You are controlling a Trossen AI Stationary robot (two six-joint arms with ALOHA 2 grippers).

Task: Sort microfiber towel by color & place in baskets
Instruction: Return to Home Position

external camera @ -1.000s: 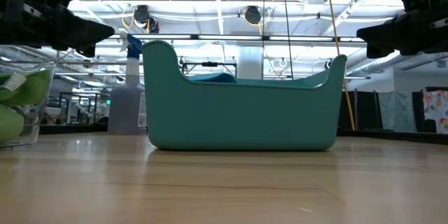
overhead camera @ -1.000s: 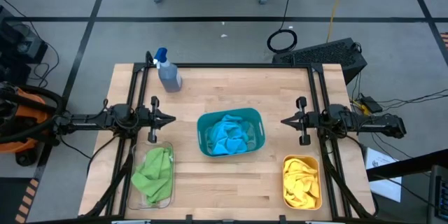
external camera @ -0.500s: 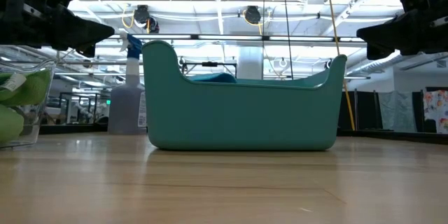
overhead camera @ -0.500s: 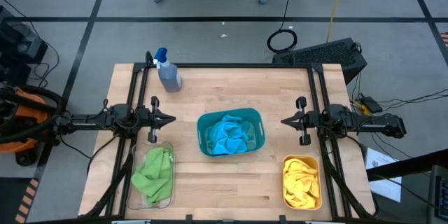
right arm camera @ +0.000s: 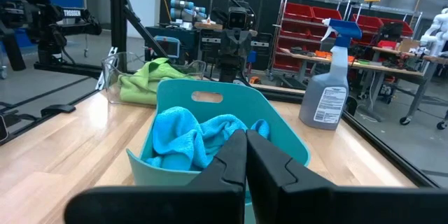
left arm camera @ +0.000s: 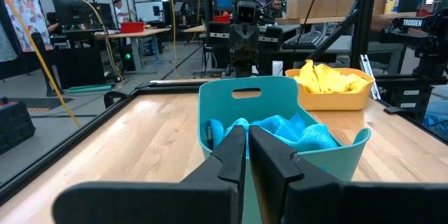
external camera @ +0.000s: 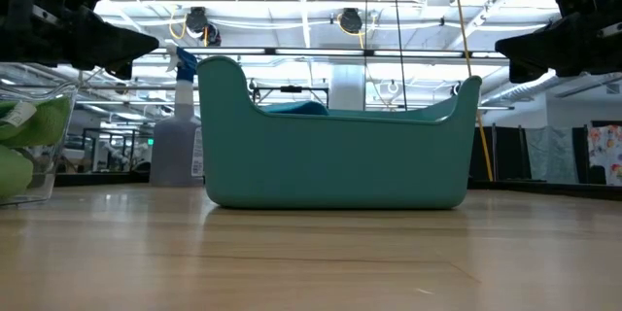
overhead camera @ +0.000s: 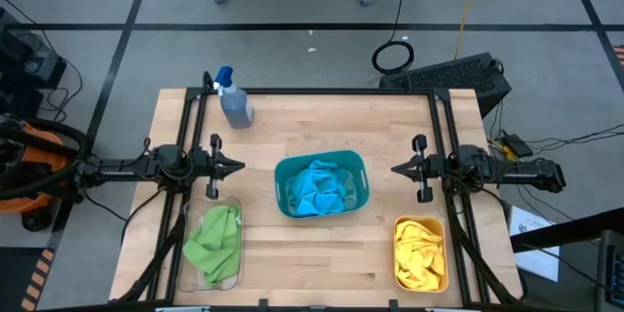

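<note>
While both arms hang level above the desk [overhead camera: 322,122], the left claw [overhead camera: 237,167] sits just inside the left edge, fingers pressed together. At the front-left corner, the clear basket [overhead camera: 234,281] holds green towels [overhead camera: 213,237], probably two, though the folds hide the count. In the centre is the teal basket [overhead camera: 279,187], blue towels [overhead camera: 318,190] inside. The right claw [overhead camera: 397,169], pressed together too, sits by the right edge. At the front-right corner, the orange basket [overhead camera: 419,220] holds yellow towels [overhead camera: 420,252].

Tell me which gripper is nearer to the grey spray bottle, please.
Left. The left gripper hangs near the spray bottle, on its side of the teal basket. The right gripper is on the basket's far side, much farther away.
</note>
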